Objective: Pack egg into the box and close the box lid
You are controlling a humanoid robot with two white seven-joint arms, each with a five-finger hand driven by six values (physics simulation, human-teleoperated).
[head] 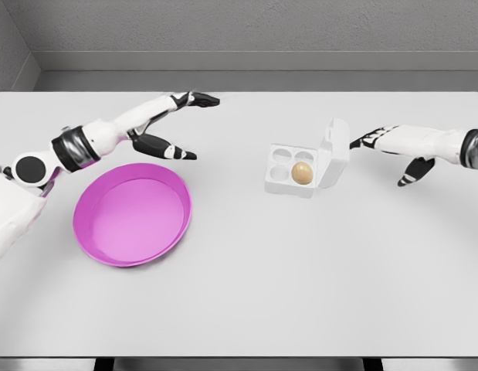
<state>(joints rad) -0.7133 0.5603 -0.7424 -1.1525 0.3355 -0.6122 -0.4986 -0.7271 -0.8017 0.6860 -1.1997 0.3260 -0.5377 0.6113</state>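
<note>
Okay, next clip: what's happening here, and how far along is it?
An egg already sits in one compartment of the small white box, in the right-hand cell nearer the robot; the other three cells are empty. The lid stands open on the box's right side. The right hand reaches in right beside that lid, fingertips at or near its outer face, holding nothing. The left hand hovers open above the table, just beyond the empty pink bowl. Closing the lid is not yet done.

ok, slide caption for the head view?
Brown egg sits in open white four-cell box; right hand at its raised lid.
</note>
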